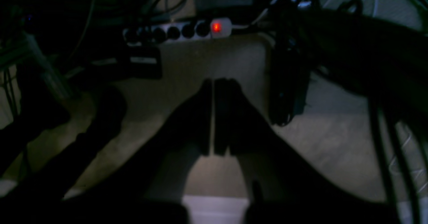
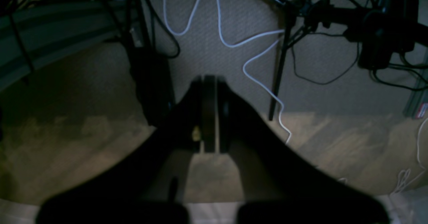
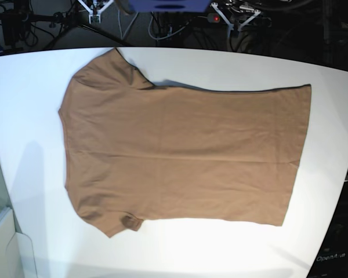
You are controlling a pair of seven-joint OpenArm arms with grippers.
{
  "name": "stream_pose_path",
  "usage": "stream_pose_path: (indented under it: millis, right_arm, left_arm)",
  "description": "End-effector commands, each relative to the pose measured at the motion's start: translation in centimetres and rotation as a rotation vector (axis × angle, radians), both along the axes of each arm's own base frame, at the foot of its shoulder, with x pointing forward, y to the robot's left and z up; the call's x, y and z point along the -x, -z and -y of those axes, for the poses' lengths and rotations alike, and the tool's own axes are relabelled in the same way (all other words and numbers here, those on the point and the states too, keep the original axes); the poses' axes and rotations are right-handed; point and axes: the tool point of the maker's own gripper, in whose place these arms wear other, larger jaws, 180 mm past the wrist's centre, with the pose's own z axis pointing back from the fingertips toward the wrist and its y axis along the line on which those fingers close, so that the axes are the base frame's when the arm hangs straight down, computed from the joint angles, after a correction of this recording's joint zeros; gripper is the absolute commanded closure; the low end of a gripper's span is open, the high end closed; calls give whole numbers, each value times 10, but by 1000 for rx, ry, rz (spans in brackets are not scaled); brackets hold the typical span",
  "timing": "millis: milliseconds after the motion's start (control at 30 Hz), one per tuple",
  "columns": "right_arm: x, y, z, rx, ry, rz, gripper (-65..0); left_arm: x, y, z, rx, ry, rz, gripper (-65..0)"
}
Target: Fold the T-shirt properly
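Left gripper (image 1: pixel 213 117): jaws closed together, only a thin slit between the fingers, nothing held. It points down at dim floor, off the table. Ahead of its fingertips lies a power strip (image 1: pixel 177 31) with a lit red switch; to its right hangs a dark arm link or bracket (image 1: pixel 287 80). Just behind the fingers, at the bottom of the left wrist view, a strip of white table edge (image 1: pixel 215 209) shows.

Right gripper (image 2: pixel 209 113): also closed, fingers pressed together, empty. It too faces the floor. A white cable (image 2: pixel 234 45) snakes ahead of and to the right of the fingertips; a black stand leg (image 2: pixel 279 70) is right of them, and a dark box-like item (image 2: pixel 153 83) sits just left. The view is too dark to say more about that.

T-shirt (image 3: pixel 185 153): tan, spread flat on the white table (image 3: pixel 325 87), not in either wrist view, so well apart from both grippers. In the base view the sleeves and shoulder end lie toward the frame's left, the hem toward the frame's right. One sleeve points up at the far edge, the other at the near edge with its tip curled over. A small darker spot (image 3: pixel 129 220) sits at that near sleeve. No folds made yet. The fabric is mostly smooth, with light creases.

Containers: none to report in view. Both grippers show at the top edge of the base view.
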Motion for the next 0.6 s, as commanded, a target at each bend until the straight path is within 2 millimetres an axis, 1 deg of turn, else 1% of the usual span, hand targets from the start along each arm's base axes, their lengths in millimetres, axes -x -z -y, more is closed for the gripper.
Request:
stream_pose_path:
  millis: [0, 333, 467, 567]
  right_arm:
    - [4, 0, 0, 0, -3, -4, -7]
    - [4, 0, -2, -3, 1, -7, -7]
    - [4, -1, -1, 0, 7, 5, -1]
    - [-5, -5, 0, 4, -1, 87, -1]
  left_arm:
    - [-1, 0, -3, -7, 4, 4, -10]
    - [-1, -1, -8, -17, -3, 4, -10]
    - [-6, -1, -4, -8, -7, 34, -10]
    - [-14, -3, -3, -3, -4, 92, -10]
